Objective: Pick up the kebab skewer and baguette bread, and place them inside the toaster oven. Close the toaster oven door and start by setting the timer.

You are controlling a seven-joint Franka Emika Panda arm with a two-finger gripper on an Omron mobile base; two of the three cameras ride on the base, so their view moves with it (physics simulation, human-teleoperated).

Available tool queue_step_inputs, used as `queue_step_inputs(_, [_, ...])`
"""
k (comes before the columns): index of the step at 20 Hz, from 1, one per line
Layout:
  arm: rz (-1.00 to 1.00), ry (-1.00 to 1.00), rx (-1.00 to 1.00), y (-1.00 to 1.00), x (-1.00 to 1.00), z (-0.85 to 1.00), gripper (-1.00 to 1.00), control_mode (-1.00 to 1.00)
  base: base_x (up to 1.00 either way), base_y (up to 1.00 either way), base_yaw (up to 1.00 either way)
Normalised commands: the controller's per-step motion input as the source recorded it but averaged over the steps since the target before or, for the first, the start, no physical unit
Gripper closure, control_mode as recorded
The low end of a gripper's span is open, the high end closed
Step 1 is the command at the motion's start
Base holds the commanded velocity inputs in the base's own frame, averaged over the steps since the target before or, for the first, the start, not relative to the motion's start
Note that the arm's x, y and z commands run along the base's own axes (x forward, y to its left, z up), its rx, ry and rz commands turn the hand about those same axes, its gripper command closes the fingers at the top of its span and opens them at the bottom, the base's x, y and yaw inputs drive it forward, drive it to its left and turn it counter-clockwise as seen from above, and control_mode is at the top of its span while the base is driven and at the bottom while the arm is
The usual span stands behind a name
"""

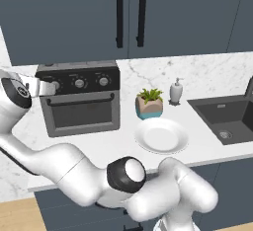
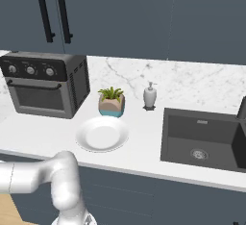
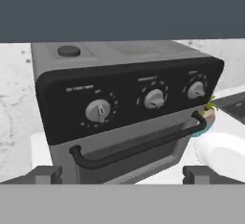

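- The claw [image 3: 122,174] stands wide open with nothing in it; its two dark fingertips [image 3: 44,174] sit far apart at the bottom of the hand view, with clear air between them.
- Straight ahead of the claw, close, is the toaster oven [image 3: 127,117], seen from slightly above, with its black top panel facing the claw.
- The toaster oven door [image 1: 81,114] is shut flush against the body; its black bar handle [image 3: 139,146] runs across just above the gap between the fingertips.
- Three round knobs lie in a row on the panel: the left knob [image 3: 98,110] is nearest the claw's centre line, and the other two trail off to the right.
- In the left base view the hand [image 1: 42,87] hangs at the oven's upper left corner, beside the knob panel.
- To the claw's right, past the oven's edge, a white plate [image 1: 161,136] lies on the desk [image 1: 207,148], near its front edge.
- Behind the plate stands a small potted plant [image 1: 149,102], and beyond that a soap dispenser [image 1: 176,92] by the wall.
- A dark sink [image 2: 202,142] is sunk into the desk, well apart on the right.
- Dark cabinet doors [image 1: 131,15] hang above the oven, leaving open room over its top.
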Motion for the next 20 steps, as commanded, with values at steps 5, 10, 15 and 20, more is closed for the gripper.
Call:
queue_step_inputs(5, [0.62,-0.05,0.00,-0.97,0.11,-0.34,-1.00,-1.00,0.00,0.00,0.00])
queue_step_inputs(10, [0.65,-0.13,0.00,-0.76,0.05,-0.19,-1.00,-1.00,0.00,0.00,0.00])
queue_step_inputs(15, [0.44,-0.04,-0.04,-0.08,-0.02,-0.01,-1.00,-1.00,0.00,0.00,0.00])
queue_step_inputs(20, [0.13,-0.22,-0.11,0.15,-0.15,-0.01,-1.00,-1.00,0.00,0.00,0.00])
